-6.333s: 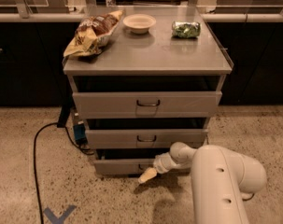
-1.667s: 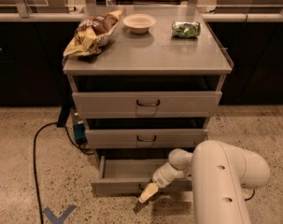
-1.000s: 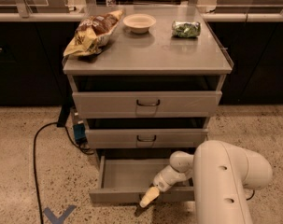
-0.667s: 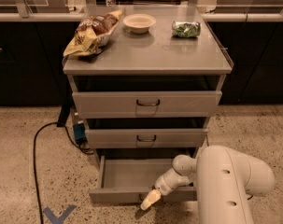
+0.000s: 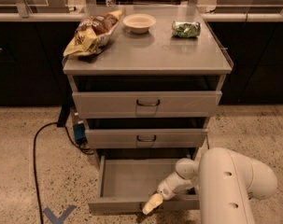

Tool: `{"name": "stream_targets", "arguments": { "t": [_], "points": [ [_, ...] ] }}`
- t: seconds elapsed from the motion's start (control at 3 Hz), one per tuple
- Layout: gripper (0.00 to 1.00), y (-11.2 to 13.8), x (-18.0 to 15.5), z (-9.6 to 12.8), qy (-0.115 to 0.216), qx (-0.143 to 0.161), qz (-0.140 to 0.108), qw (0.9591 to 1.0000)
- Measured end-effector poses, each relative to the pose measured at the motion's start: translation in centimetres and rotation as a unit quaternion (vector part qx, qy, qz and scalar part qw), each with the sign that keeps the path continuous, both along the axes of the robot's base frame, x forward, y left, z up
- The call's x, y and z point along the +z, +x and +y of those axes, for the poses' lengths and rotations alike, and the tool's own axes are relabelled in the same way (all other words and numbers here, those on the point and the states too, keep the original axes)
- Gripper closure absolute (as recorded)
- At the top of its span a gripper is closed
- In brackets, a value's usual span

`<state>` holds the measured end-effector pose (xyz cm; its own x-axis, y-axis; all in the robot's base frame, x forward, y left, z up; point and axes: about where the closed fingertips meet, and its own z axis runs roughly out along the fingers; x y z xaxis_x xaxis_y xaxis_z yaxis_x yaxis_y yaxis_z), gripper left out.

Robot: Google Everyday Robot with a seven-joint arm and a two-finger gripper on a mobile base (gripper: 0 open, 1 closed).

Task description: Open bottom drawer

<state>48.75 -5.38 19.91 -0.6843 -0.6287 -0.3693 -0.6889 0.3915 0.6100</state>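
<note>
The bottom drawer (image 5: 127, 178) of the grey metal cabinet stands pulled out, its shallow grey tray showing empty. My gripper (image 5: 151, 204) is at the middle of the drawer's front edge (image 5: 117, 205), where the handle is hidden behind it. My white arm (image 5: 225, 185) reaches in from the lower right. The middle drawer (image 5: 145, 138) and the top drawer (image 5: 146, 104) stand closed above, each with a small dark loop handle.
On the cabinet top (image 5: 145, 50) lie a chip bag (image 5: 92, 31), a white bowl (image 5: 139, 23) and a green can (image 5: 186, 29). A black cable (image 5: 36, 157) runs over the speckled floor at the left. Dark counters stand behind.
The bottom drawer has slid out from nearly closed to well open. My gripper has moved towards the camera with the drawer front.
</note>
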Motion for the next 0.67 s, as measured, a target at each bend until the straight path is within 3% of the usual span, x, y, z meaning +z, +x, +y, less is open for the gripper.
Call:
{"name": "stream_targets", "arguments": {
  "t": [0.67],
  "points": [
    [0.00,-0.63,-0.15,0.25,-0.004,0.008,0.004,1.0000]
  ]
}}
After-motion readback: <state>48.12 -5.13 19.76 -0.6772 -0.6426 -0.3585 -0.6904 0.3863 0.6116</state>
